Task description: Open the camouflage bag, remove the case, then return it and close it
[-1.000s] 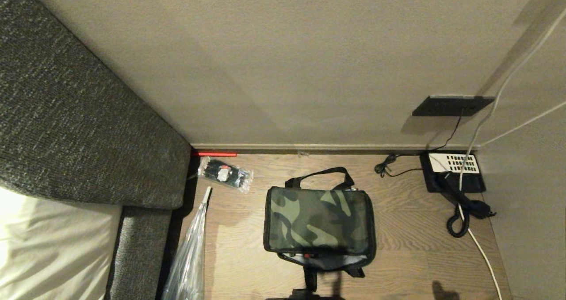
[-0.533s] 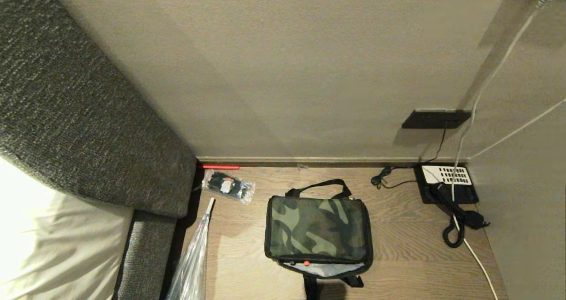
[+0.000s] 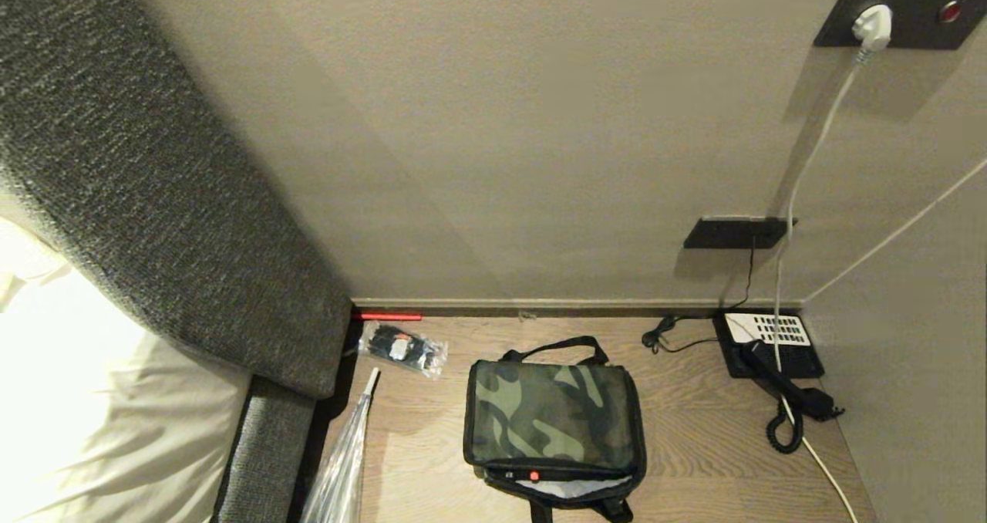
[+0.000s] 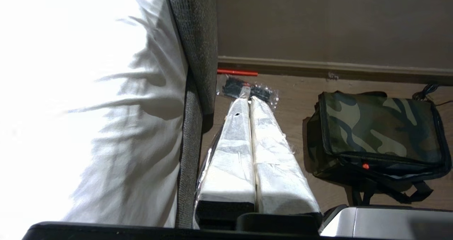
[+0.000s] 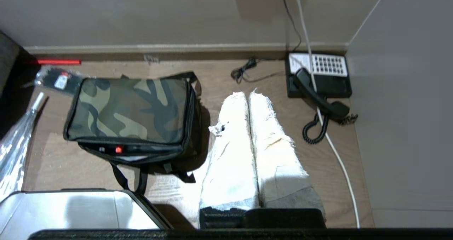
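The whole head view has slid downward over the last second: the wall socket with its white plug (image 3: 872, 26) has come into sight at 2 o'clock, and the camouflage bag (image 3: 554, 421) now sits lower in the picture, near 6 o'clock. Everything has shifted together, so this reads as the camera tilting, not as anything on the floor (image 3: 694, 446) being moved. The bag lies in the same place among its neighbours: the clear packet (image 3: 402, 348) at its 10 o'clock, the black phone (image 3: 767, 342) well apart at its 2 o'clock, the folded umbrella (image 3: 343, 461) at its 8 o'clock beside the bed (image 3: 116, 399).

For the task, nothing has been started. The lid lies down over the bag, though a strip of pale inside and a small red mark show along the near edge, so the front may not be fully zipped. The case cannot be seen; it is presumably inside.

The left hand (image 4: 250, 102) has its wrapped fingers pressed together, holding nothing, hanging above the floor beside the bed with the bag off to one side. The right hand (image 5: 247, 96) is likewise closed tight and empty, hanging between the bag and the phone, touching neither.
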`<state>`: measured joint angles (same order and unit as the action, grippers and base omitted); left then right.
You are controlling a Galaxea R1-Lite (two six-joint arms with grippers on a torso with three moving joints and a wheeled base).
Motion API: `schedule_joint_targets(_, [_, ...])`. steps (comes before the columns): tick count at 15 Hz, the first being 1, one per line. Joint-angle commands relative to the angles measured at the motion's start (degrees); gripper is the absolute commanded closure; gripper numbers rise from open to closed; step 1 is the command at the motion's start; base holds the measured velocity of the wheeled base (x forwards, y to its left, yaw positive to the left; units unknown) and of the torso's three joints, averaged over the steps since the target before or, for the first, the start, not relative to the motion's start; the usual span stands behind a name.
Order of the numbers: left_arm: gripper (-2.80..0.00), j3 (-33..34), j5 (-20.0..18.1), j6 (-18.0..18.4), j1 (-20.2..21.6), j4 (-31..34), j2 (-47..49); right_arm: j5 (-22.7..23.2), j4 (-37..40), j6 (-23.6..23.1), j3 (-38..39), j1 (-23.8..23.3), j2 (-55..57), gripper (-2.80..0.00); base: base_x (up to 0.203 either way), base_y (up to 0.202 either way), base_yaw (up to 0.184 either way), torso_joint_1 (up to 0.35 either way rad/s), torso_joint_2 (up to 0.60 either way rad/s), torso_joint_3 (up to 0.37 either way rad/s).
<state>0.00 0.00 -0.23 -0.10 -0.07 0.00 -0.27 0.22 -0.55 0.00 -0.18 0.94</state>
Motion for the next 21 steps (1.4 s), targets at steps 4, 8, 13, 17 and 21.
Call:
schedule_joint_targets(4, [0.0,0.0,0.0,-0.04,0.01,-0.02,0.0,0.0,-0.04,0.02,0.09,0.01,0.15,0.0,0.0,0.0,0.0,0.003,0.0,0.203])
schedule_joint_targets(8, [0.0,0.0,0.0,-0.04,0.01,0.04,0.0,0.0,-0.04,0.02,0.09,0.01,0.2,0.0,0.0,0.0,0.0,0.002,0.0,0.201])
schedule_joint_targets(13, [0.0,0.0,0.0,-0.04,0.01,0.05,0.0,0.0,-0.04,-0.11,0.09,0.01,0.17,0.0,0.0,0.0,0.0,0.004,0.0,0.204])
schedule_joint_targets(17, [0.0,0.0,0.0,-0.04,0.01,-0.02,0.0,0.0,-0.04,-0.06,0.09,0.01,0.17,0.0,0.0,0.0,0.0,0.001,0.0,0.205])
schedule_joint_targets(21, [0.0,0.0,0.0,-0.04,0.01,-0.02,0.0,0.0,-0.04,-0.01,0.09,0.01,0.12,0.0,0.0,0.0,0.0,0.0,0.0,0.202])
